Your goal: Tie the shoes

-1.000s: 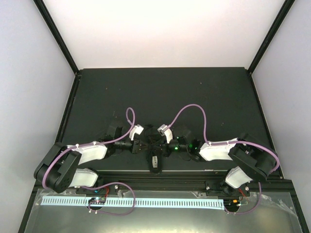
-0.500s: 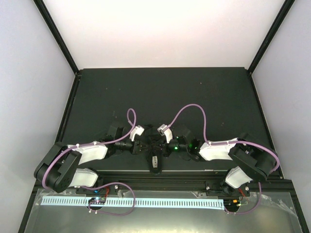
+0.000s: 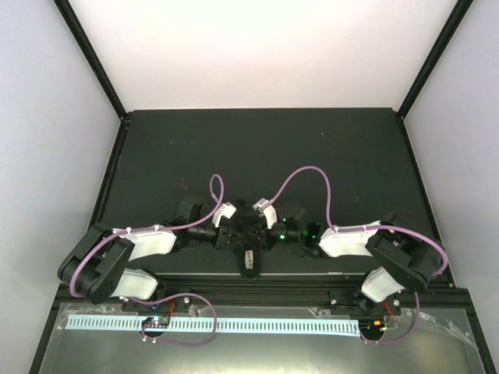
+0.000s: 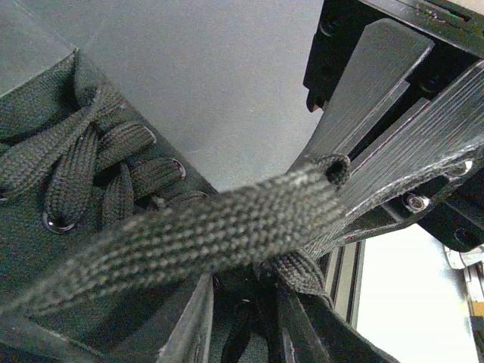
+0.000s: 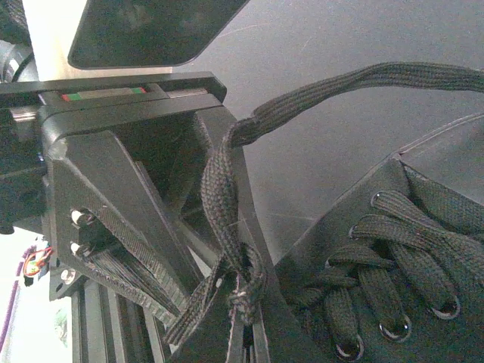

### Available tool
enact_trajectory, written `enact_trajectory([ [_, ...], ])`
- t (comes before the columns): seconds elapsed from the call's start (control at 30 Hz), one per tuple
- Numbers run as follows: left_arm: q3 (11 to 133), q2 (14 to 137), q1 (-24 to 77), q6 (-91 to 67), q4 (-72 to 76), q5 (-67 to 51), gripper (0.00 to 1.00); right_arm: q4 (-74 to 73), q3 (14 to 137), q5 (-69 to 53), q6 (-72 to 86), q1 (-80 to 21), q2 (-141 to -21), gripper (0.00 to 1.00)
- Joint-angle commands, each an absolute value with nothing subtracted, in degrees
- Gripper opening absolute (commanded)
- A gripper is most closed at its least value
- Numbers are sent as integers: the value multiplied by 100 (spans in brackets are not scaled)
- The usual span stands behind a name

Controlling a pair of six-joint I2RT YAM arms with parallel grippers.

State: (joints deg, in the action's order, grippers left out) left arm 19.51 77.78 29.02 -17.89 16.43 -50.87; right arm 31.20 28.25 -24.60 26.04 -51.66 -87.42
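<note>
Top view: small narrow black lace-up shoe [image 3: 249, 263] on dark table [image 3: 257, 148], just nearward of both pincers, long axis near–far, arms about equally close; left pincer [image 3: 231, 236] has shifted inward toward right pincer [image 3: 263, 234] since a second ago. Left wrist: flat woven black lace [image 4: 227, 227] spans the frame, left jaws part-way apart, apparently unclamped. Right wrist: right jaws together, pinching bunched lace just off the shoe's laced front

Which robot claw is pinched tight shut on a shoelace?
The right gripper: its fingers are squeezed together on a black lace of the shoe. The left gripper's fingers show a gap between them.
</note>
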Motion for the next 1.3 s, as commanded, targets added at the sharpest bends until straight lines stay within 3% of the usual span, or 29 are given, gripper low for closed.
enact_trajectory([
  [0.0,2174,7801,2979,-1734,1957,-5148,21,3404,2988,-2417,2586,-5156,-8775,2],
  [0.1,2081,7614,2972,-1832,2015,-4848,11,3366,2972,-2408,2561,-5153,-8751,2],
  [0.27,1868,6945,2975,-1997,2029,-4311,2,3106,2966,-2453,2440,-5157,-8646,2],
  [0.5,1627,6302,2969,-2030,1925,-3640,1,2692,2898,-2610,2282,-5155,-8445,2],
  [0.77,1538,6293,2965,-2064,2054,-3629,1,2568,2835,-2649,2245,-5151,-8574,2],
  [1.27,1163,5626,2969,-1676,2070,-2044,2,2698,2628,-2834,2391,-5156,-8555,2],
])
